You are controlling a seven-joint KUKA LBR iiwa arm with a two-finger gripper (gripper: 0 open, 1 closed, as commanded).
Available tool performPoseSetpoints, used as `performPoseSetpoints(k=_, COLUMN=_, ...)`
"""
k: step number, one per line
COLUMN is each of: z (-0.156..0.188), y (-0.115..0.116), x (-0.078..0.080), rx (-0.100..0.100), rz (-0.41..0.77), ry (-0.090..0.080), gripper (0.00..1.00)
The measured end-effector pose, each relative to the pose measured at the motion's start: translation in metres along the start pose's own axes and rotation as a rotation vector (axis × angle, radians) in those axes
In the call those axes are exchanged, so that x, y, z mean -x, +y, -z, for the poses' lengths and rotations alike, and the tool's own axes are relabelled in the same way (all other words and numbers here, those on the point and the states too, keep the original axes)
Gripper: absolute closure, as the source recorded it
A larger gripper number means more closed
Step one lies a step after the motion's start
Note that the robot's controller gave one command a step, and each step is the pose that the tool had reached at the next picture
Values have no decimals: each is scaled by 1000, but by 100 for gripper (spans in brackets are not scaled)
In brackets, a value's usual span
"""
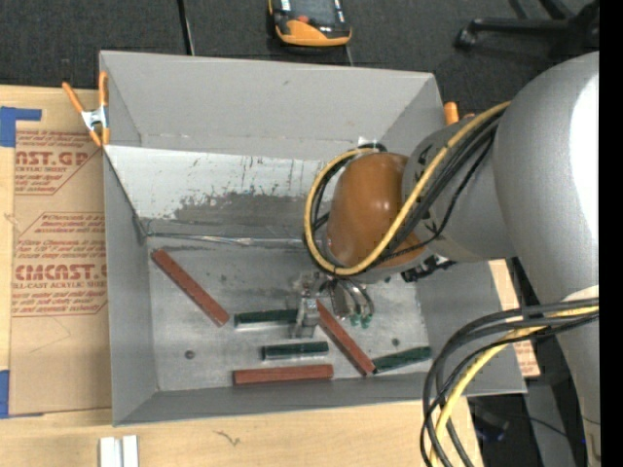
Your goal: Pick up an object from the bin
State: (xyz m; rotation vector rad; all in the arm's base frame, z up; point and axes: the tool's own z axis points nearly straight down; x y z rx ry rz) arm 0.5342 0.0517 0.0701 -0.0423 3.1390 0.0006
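Grey metal forms the bin (127, 339), and on its floor lie a few thin sticks, well spread out. The gripper (311, 305) is down close to the floor in the middle of the bin, under the arm's orange cover (368, 207). It sits at the far end of a brown stick (343, 339) that slants toward the near right, just where the right end of a green stick (268, 316) comes up to it. One of these two looks to be the thing to pick, most likely the brown one.

Judging by this, the step in hand is the reach or the grasp itself, and nothing looks lifted yet. The next move calls for closing on one stick alone, then a straight lift clear of its neighbour.

Whether the jaws are open or closed cannot be told, since the tip is a small tangle of metal half under the cover and the cables (313, 202). Whether the two sticks touch is hidden too. A small green bit (362, 314) just right of the gripper is hard to make out.

Apart from these lie a left stick (190, 287), a near stick (282, 375), and two more green ones (294, 351) (399, 360).
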Motion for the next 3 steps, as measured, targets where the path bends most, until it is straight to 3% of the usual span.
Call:
performPoseSetpoints(k=1, z=49, y=-19, x=9, rx=0, rz=9, ry=8, gripper=100)
performPoseSetpoints(k=2, z=117, y=-35, x=9, rx=0, rz=-48, ry=5, gripper=100)
performPoseSetpoints(k=3, z=171, y=-25, x=19, rx=-1, rz=-17, ry=1, gripper=100)
